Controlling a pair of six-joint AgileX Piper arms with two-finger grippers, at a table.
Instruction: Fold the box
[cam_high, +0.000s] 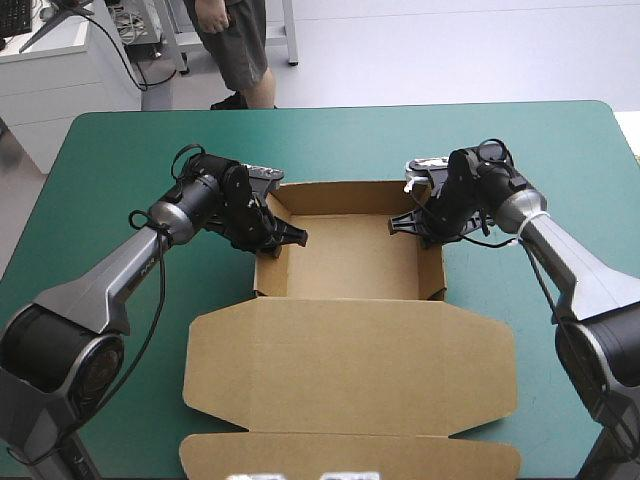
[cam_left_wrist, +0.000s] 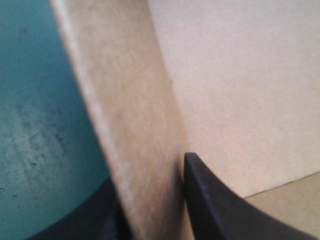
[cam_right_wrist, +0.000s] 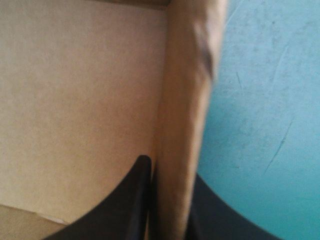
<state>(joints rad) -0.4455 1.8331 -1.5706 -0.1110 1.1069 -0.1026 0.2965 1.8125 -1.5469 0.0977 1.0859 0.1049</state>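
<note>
The brown box (cam_high: 350, 255) stands as an open tray in the middle of the teal-green table, its walls raised and its lid (cam_high: 350, 365) lying flat toward the near edge. My left gripper (cam_high: 283, 236) is opening around the tray's left wall (cam_left_wrist: 135, 125), one black finger (cam_left_wrist: 220, 210) inside the tray and the other outside over the cover. My right gripper (cam_high: 412, 226) is opening around the right wall (cam_right_wrist: 185, 125), with one finger (cam_right_wrist: 125, 205) inside and one outside. Both wrist views show the tray's floor beside the wall.
The lid's front flap (cam_high: 350, 457) reaches the table's near edge. Bare teal-green cover (cam_high: 120, 150) lies to the left, right and behind the tray. A person stands beyond the far edge, away from the tabletop.
</note>
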